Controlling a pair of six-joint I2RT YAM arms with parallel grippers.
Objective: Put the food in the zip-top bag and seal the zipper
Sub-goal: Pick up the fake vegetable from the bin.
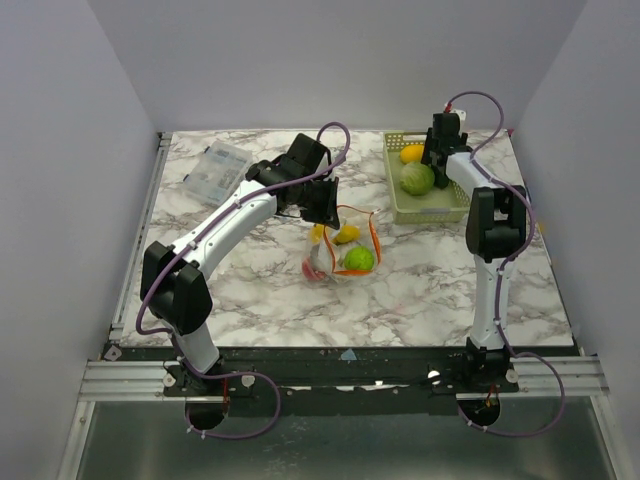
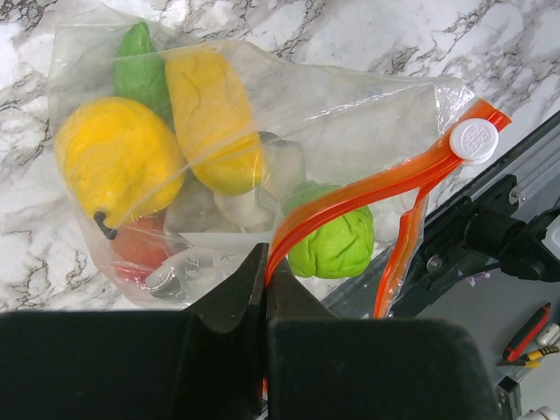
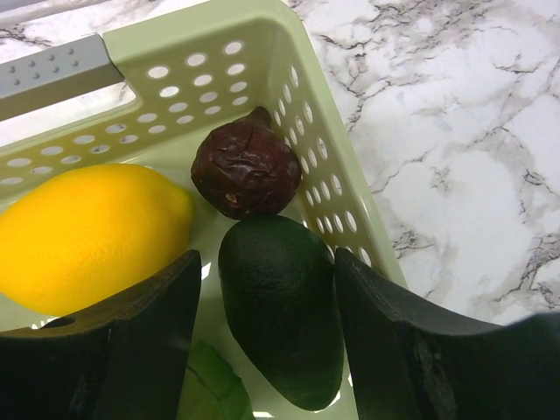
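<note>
Pinching the zipper [image 2: 350,197] of the fruit-filled bag [image 2: 350,114], left fingers [image 2: 227,306] clench; right fingers [image 3: 131,350], spread, straddle an avocado [image 3: 280,306] in the basket [image 3: 219,61].

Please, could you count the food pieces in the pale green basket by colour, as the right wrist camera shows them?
Yellow, lemon: 1
Dark brown, wrinkled fruit: 1
Dark green, avocado: 1
Light green, leafy piece, only partly seen: 1
Total: 4, all inside the basket
</note>
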